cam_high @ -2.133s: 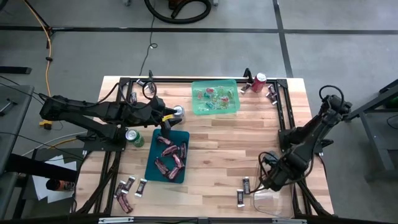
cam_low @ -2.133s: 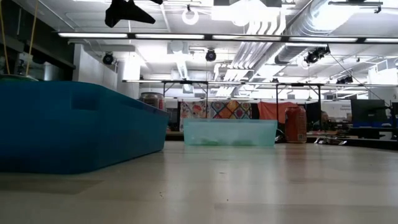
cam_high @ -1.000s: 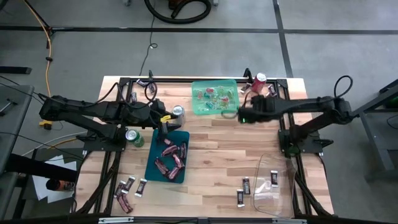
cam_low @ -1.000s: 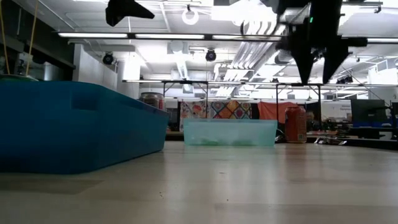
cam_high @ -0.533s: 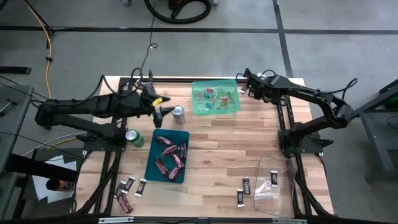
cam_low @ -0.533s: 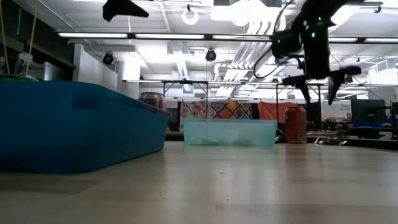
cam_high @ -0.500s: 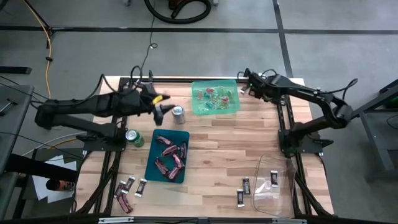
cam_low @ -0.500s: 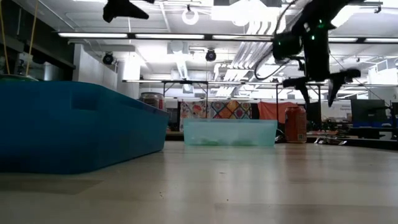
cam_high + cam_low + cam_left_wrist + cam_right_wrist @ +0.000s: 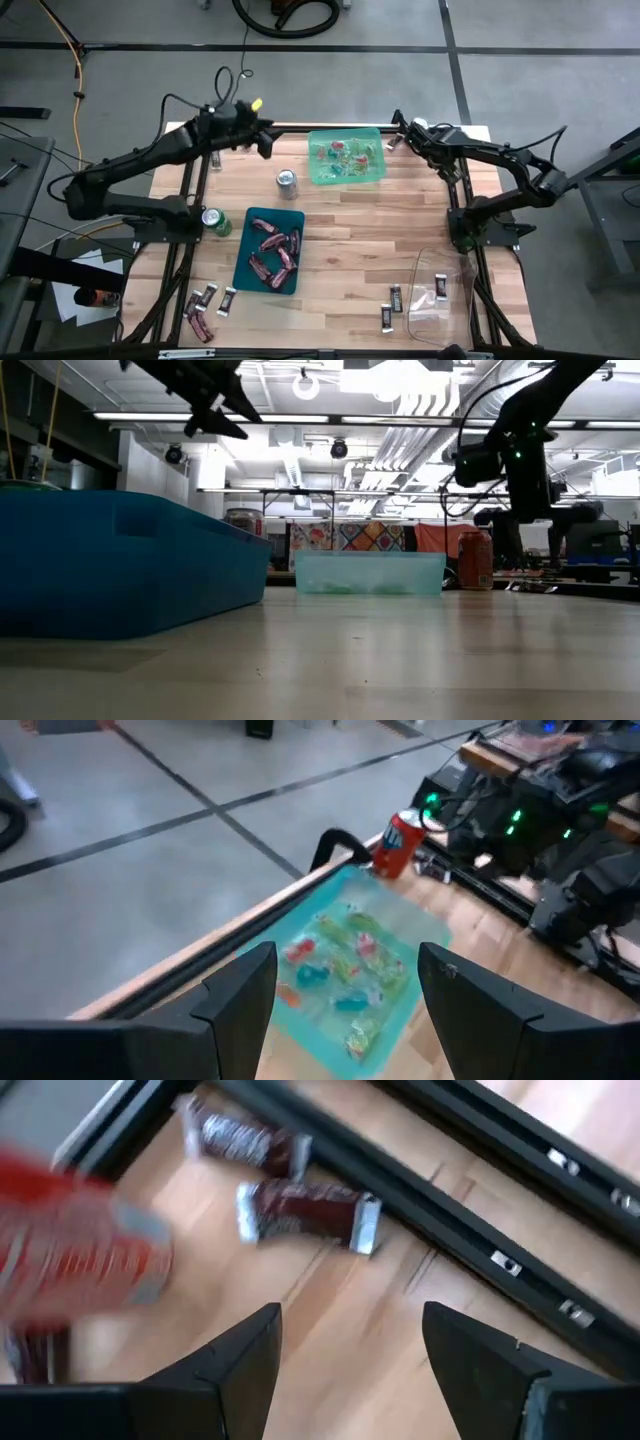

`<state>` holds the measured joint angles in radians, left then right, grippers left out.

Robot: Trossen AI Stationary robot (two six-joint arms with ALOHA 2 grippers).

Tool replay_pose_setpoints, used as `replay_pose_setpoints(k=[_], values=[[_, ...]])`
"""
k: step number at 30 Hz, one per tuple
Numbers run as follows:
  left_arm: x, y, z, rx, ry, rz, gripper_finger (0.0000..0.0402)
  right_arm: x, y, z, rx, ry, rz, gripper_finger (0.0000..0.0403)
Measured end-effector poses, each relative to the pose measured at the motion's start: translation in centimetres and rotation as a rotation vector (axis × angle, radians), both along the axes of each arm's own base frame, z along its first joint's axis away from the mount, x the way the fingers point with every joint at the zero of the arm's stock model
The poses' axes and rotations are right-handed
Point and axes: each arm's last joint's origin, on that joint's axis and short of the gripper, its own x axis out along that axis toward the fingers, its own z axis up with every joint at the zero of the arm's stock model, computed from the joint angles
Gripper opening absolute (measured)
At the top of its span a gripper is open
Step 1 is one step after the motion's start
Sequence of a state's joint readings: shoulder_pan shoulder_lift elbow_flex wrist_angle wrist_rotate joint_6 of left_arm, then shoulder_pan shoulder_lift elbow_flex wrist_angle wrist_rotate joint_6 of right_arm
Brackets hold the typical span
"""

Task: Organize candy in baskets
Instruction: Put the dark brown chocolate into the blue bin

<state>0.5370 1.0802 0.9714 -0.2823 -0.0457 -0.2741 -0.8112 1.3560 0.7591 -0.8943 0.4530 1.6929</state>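
- The right gripper (image 9: 412, 131) has swung over to the far right corner of the table. A second ago it hung by the near edge of the light green basket (image 9: 346, 157). Its fingers stand apart with nothing between them.
- Directly ahead of the right gripper's fingers (image 9: 240, 1370) lie two dark brown mini bars (image 9: 305, 1210), with the red soda can (image 9: 75, 1255) just to one side. This suggests the arm is lining up on the loose candy by the rail, though no grasp has begun.
- The left gripper (image 9: 262, 140) has moved away from the dark teal basket (image 9: 270, 250), above which it hung two seconds ago. It is now over the far edge of the table, just left of the light green basket. Its fingers are apart and empty.
- In the left wrist view, the light green basket, with its green and red wrapped pieces (image 9: 345, 960), lies ahead of the left gripper's fingers (image 9: 240, 1000). The red soda can (image 9: 286, 180) is just beyond it.
- The dark teal basket holds pinkish-red wrapped bars (image 9: 275, 250). The clear basket (image 9: 435, 300), well away from both grippers at the near right, holds one dark bar. More bars (image 9: 205, 305) lie loose at the near left, well away from the left gripper.
- Compared with the earlier frames, the baskets and cans have not moved; only the arms have. The sorting looks partly done.
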Motion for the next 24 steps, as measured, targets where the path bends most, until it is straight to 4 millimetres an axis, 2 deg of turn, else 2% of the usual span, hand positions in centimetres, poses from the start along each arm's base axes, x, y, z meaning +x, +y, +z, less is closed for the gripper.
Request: replay_pose_setpoints(k=[4, 10, 17, 24], values=[[0.1, 2.6, -0.8, -0.025, -0.011, -0.022, 0.023, -0.6, -0.3, -0.7, -0.078, -0.049, -0.172, 0.0238], [-0.3, 5.4, -2.2, -0.081, -0.001, -0.018, 0.023, -1.6, -1.4, -1.2, -0.152, -0.041, -0.306, 0.0235], [-0.6, 6.9, -3.0, -0.056, 0.048, -0.013, 0.023, -1.2, -3.5, -2.8, -0.191, -0.059, -0.309, 0.0205], [-1.1, 7.4, -3.1, -0.057, 0.052, 0.013, 0.023, -1.4, -4.5, -2.9, -0.236, -0.006, -0.338, 0.0185]])
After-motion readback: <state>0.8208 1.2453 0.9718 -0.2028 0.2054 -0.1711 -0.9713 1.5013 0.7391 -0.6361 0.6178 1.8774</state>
